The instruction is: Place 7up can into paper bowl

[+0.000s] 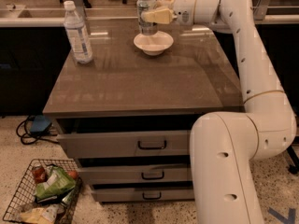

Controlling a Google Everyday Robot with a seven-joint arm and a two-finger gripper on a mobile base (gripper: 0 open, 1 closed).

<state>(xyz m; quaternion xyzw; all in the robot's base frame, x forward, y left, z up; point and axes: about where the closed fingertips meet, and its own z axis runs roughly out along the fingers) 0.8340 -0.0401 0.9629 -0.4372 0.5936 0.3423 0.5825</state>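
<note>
Single camera view, table scene. The gripper hangs directly above the paper bowl, its jaws clamped on the 7up can. One pale finger crosses the front of the can at mid-height; the silver top stands clear above it and the lower body shows below it. The can is upright, with its base at the level of the bowl's far rim. Whether the base touches the bowl cannot be told.

The bowl sits on the table, toward the far edge of the top. From the gripper the white arm runs away from the bowl to the view's right, then bends down past the table's near corner.

A clear water bottle stands upright on the table, well apart from the bowl on the view's left.

Below the bowl's level, the table front carries three drawers stacked one above another. A wire basket holding packets lies on the floor, far from the bowl at the lower left.
</note>
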